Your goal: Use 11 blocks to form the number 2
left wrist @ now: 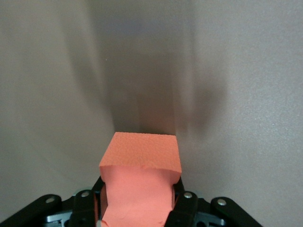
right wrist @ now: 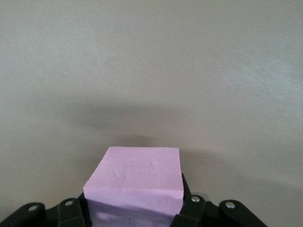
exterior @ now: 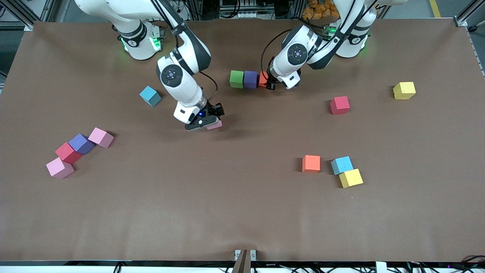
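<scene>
Left gripper (exterior: 269, 84) jaws pinch a matte orange foam cube (left wrist: 140, 177) (dented); right gripper (exterior: 213, 118) jaws clamp a pink foam cube (right wrist: 135, 182).

Brown table (exterior: 242, 212) fills the view, matte cover with faint creases. Small metal bracket (exterior: 244, 254) on its edge nearest the front camera. Cables (exterior: 435, 267) run below that edge

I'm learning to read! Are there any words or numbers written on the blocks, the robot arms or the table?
No readable text anywhere.
The blocks, such as the green block and the yellow block, are plain.
The orange block in the left gripper and the pink block in the right gripper: plain.
The round marks on the arms' joints: too small to read.
The table: no writing.
</scene>
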